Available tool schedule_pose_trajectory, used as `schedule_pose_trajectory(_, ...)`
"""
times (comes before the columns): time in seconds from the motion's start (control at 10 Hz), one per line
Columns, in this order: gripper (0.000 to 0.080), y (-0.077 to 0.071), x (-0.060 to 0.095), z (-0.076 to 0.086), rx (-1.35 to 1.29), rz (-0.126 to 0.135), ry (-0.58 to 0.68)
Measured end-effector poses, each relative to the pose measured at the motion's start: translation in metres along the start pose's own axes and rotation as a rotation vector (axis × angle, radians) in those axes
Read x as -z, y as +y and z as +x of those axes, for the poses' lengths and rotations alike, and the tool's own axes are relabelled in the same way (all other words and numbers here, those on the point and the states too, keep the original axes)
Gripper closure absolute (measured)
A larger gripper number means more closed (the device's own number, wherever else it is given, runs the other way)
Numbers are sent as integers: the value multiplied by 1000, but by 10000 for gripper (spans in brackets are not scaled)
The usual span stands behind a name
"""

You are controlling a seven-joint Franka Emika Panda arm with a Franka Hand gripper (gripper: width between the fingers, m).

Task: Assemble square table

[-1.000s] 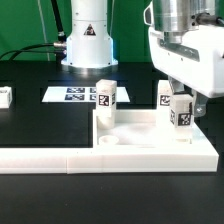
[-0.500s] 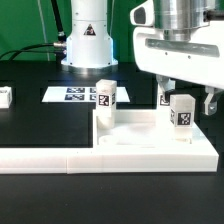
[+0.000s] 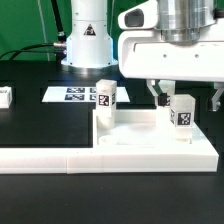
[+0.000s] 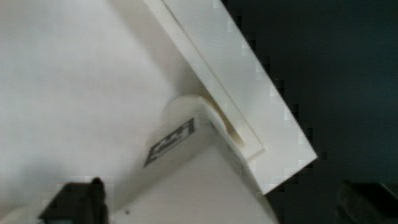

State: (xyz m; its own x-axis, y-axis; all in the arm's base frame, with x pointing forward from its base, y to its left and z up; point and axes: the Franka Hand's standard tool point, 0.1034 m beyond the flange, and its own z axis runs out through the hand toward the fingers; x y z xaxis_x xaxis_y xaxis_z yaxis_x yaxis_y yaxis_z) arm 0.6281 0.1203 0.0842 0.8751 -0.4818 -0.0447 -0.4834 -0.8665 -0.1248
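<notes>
Ext view: square tabletop [image 3: 140,135] lies flat on black table [image 3: 30,125], rim up, against long white L-shaped rail [image 3: 40,155]. Three white tagged legs stand upright on it: 10 o'clock leg [image 3: 106,100] at its 10 o'clock corner, 2 o'clock leg [image 3: 181,110] at its 2 o'clock corner, 4 o'clock leg at its 4 o'clock corner. Gripper [image 3: 187,99] hangs over 4 o'clock leg, fingers [image 3: 160,96] spread wide at its 9 & 3 o'clock, not touching, nothing held. Marker board [image 3: 72,93] sits at 9 o'clock of 10 o'clock leg; small white tagged part [image 3: 5,97] farther out at 9 o'clock. Wrist view: gripper [image 4: 219,205] looks down on tabletop [image 4: 71,90]; 4 o'clock leg [image 4: 210,125] beside rim, dark fingertips [image 4: 75,203] well apart
</notes>
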Motion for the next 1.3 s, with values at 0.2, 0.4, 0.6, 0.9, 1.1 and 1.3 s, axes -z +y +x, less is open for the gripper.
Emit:
schedule_pose_trajectory(0.2,150,1,-1,-1,220,-46,16)
schedule_pose_trajectory(0.4,150,4,-2,-1,444,-66,15)
schedule_pose_trajectory(0.6,150,3,-3,-2,574,-82,15)
schedule_pose_trajectory(0.9,413,3,-3,-2,565,-82,15)
schedule_pose_trajectory(1.1,511,4,-3,-2,540,-82,17)
schedule_pose_trajectory(1.3,511,4,-3,-2,447,-79,20)
